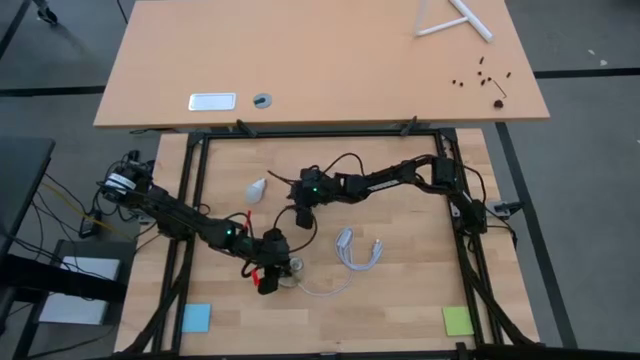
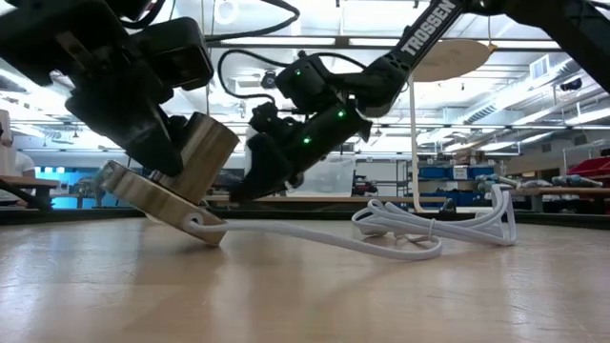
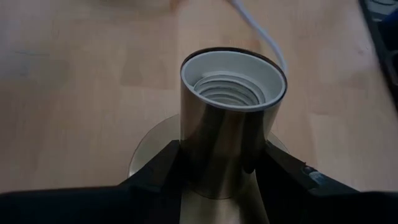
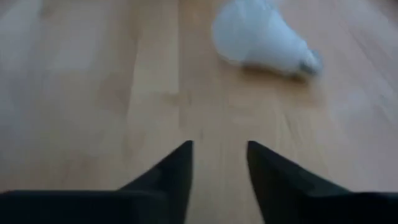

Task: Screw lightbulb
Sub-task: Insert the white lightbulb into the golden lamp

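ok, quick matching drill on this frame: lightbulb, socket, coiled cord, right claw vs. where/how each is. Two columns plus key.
Things:
1. lightbulb
2. socket
3. coiled white cord
4. right claw

States:
A. tipped up off the table, clamped in the left claw
B. lying on its side on the bare wood, nothing touching it
C. fingers apart with nothing between them, bulb lying ahead
D. bundled on the table, beside the lifted socket

Pairs: 1-B, 2-A, 3-D, 4-C
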### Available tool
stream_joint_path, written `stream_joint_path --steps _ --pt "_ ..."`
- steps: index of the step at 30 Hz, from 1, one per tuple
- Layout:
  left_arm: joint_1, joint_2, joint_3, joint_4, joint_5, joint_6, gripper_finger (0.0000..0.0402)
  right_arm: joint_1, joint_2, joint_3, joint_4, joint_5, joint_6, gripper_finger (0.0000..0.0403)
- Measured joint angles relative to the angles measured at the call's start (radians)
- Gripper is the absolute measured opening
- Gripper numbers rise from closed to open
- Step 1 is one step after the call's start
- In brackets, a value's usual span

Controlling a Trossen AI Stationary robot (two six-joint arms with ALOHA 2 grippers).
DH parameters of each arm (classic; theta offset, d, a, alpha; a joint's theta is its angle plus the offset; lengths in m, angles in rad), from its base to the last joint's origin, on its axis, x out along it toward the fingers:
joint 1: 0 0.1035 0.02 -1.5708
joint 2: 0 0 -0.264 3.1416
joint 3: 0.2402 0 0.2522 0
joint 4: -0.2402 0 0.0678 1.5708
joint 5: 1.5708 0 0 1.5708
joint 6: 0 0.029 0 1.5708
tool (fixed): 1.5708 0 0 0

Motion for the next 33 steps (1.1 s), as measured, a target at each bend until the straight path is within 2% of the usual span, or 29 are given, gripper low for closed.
stream_joint_path --steps 5,8,16,20,28,33 --pt "0.0 0.0 0.0 0.005 -0.079 0.0 0.0212 -0.004 -0.025 0.0 -0.072 0.0 -0.008 0.0045" --pt "0.0 0.001 0.0 0.007 -0.108 -0.002 0.0237 -0.002 -0.044 0.0 -0.105 -0.003 -0.035 0.001" --pt "0.0 0.081 0.001 0.058 -0.105 -0.003 0.0248 -0.004 -0.106 0.0 -0.271 -0.001 -0.047 0.0016" --pt "0.0 0.058 0.021 0.01 -0.105 0.0 0.0247 -0.004 -0.124 0.0 -0.347 0.001 -0.088 0.0006" --pt "0.0 -0.124 0.163 -0.352 -0.186 0.08 0.0246 -0.004 -0.165 0.0 -0.442 0.005 -0.108 0.0006" --pt "0.008 -0.225 0.215 -0.567 -0.27 0.034 0.023 0.001 -0.18 0.0 -0.479 0.004 -0.123 0.0005"
